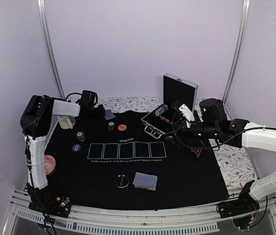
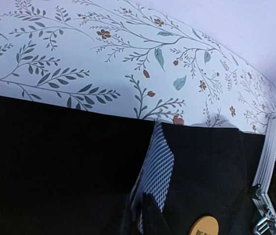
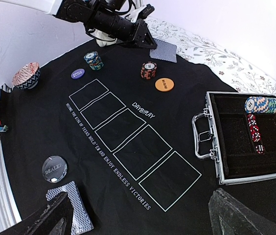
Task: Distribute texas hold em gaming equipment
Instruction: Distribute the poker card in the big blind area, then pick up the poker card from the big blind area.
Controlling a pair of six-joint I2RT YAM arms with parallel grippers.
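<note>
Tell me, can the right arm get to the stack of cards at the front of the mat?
Probably yes. The right gripper is open above the mat, and the card stack lies flat in the open; the clear dealer disc beside it sits apart.

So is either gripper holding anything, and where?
Left gripper is pinching a card at the far edge of the mat. Right gripper open, empty.

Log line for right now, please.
left jaws: shut on card, far mat edge | right jaws: open, empty, beside case | deck: near edge
</note>
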